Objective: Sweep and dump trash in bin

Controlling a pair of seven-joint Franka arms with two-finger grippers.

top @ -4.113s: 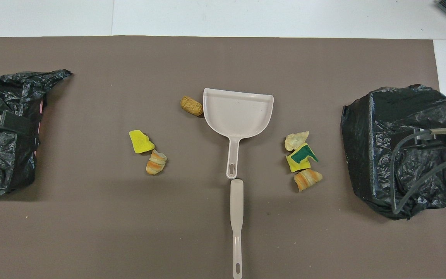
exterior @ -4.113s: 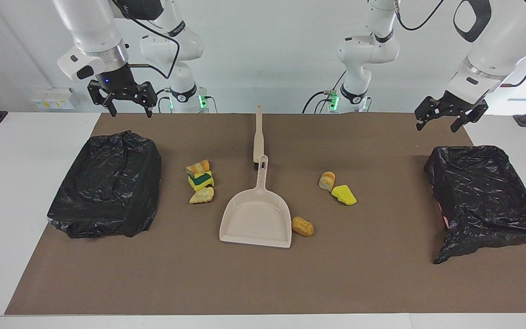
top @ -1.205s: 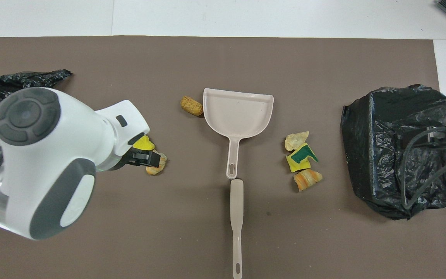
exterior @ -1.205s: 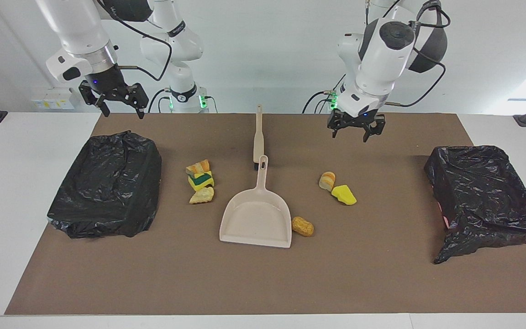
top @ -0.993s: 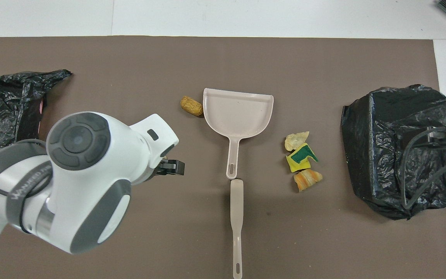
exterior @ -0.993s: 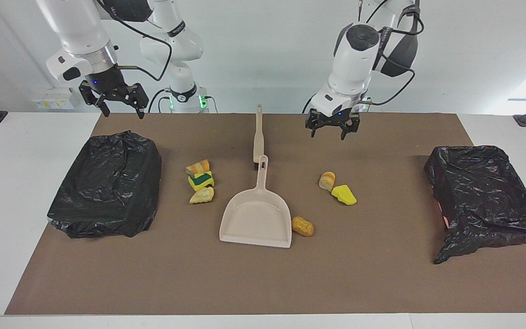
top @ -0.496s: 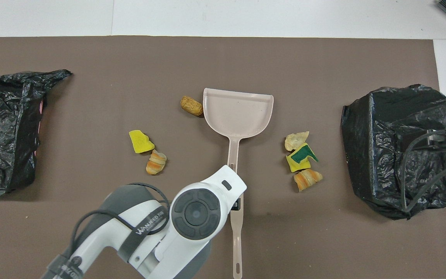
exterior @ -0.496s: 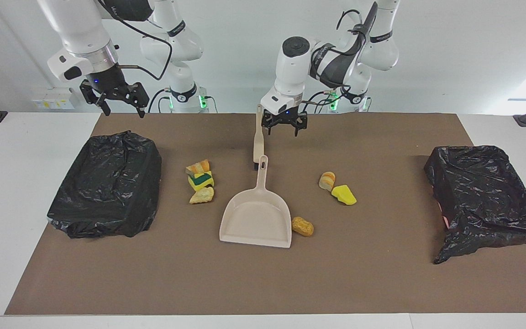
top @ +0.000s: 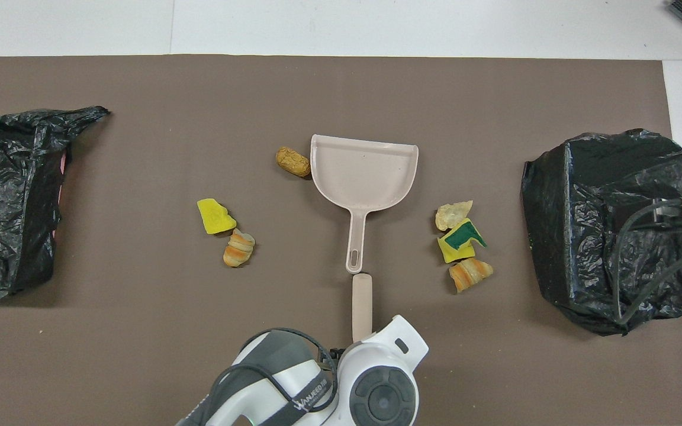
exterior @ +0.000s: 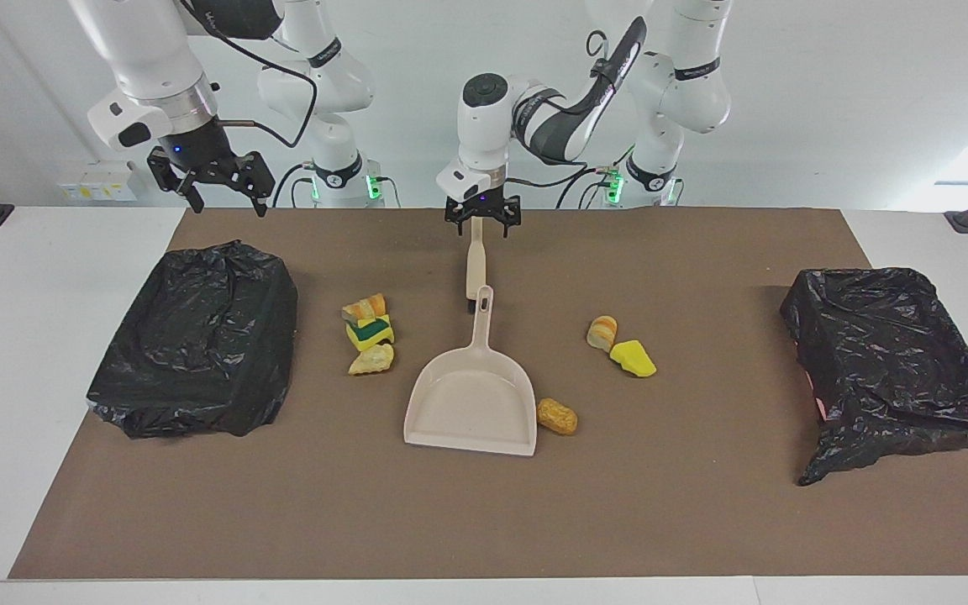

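Note:
The trash lies in two groups on the brown mat. An orange bread chunk (exterior: pixel 364 307), a yellow-green sponge (exterior: pixel 370 333) and a tan chunk (exterior: pixel 371 360) lie toward the right arm's end. A bread roll (exterior: pixel 602 332), a yellow sponge (exterior: pixel 633 358) and a tan lump (exterior: pixel 557 416) lie toward the left arm's end. The beige dustpan (exterior: pixel 471 403) rests mid-mat, with the beige brush (exterior: pixel 475 269) end to end with its handle. My left gripper (exterior: pixel 481 222) hangs open low over the brush's thin handle end. My right gripper (exterior: pixel 211 183) waits open high over the bin at its end of the mat.
Two bins lined with black bags stand at the mat's ends, one (exterior: pixel 198 336) toward the right arm's end, the other (exterior: pixel 896 361) toward the left arm's. In the overhead view the left arm's wrist (top: pixel 376 384) covers the brush's handle end.
My left arm has swung from the left arm's end of the mat toward the middle and come down over the brush's handle. The right arm and all the objects stayed put.

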